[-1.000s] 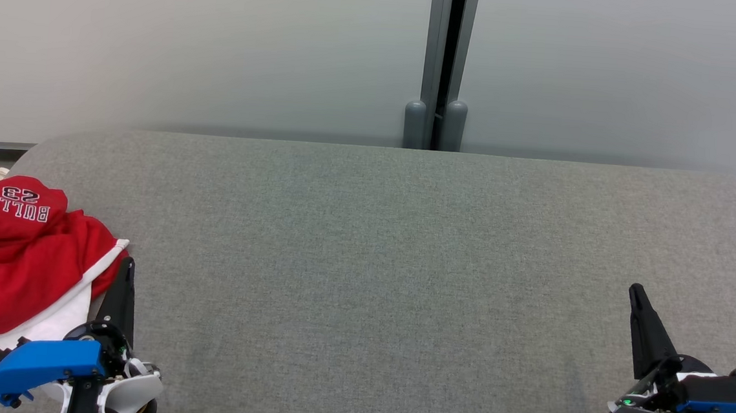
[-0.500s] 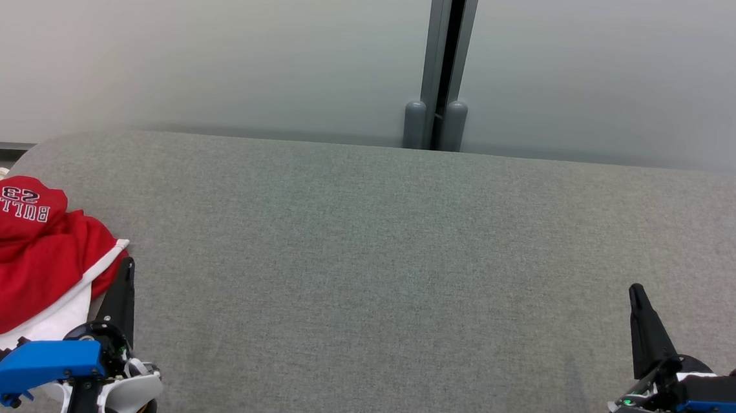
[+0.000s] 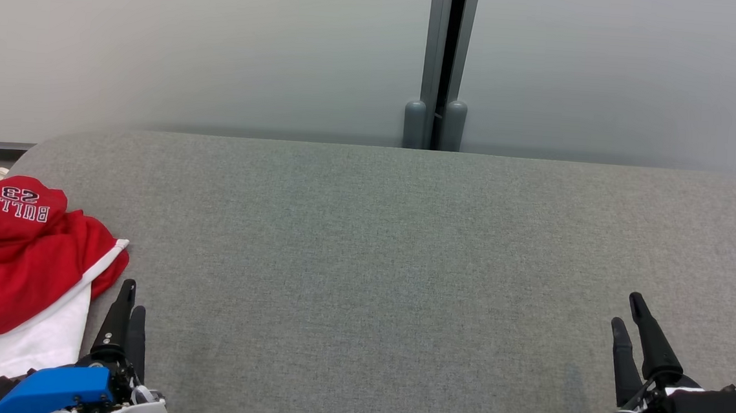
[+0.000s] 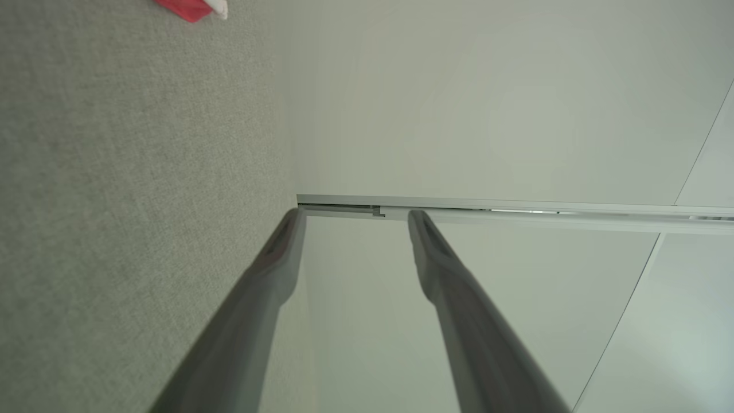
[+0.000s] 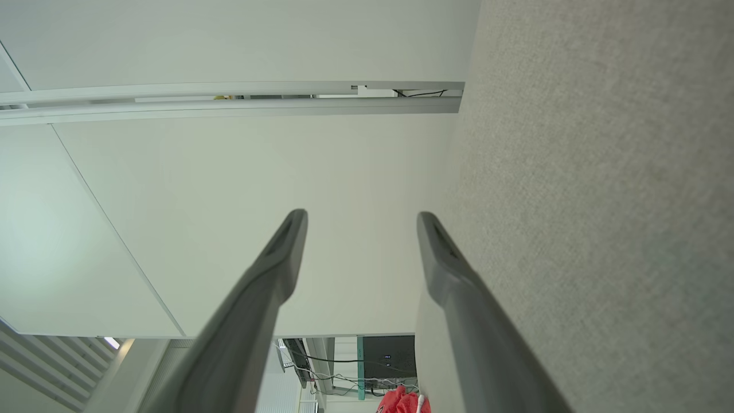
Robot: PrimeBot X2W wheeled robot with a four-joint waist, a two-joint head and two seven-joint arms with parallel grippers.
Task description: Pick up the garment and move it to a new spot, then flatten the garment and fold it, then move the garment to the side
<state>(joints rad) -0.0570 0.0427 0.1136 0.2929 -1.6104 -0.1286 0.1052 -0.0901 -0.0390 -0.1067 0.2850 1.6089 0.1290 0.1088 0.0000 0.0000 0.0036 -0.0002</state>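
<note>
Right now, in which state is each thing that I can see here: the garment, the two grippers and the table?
garment: crumpled, not folded, lying at the left end of the table, held by nothing.
left gripper: open, empty, beside the garment.
right gripper: open, empty, over the right side of the table.
table: grey cloth top, bearing the garment.

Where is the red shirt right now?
In the head view, the crumpled red and white jersey lies at the far left edge of the grey fabric table, just left of the left tool.
</note>
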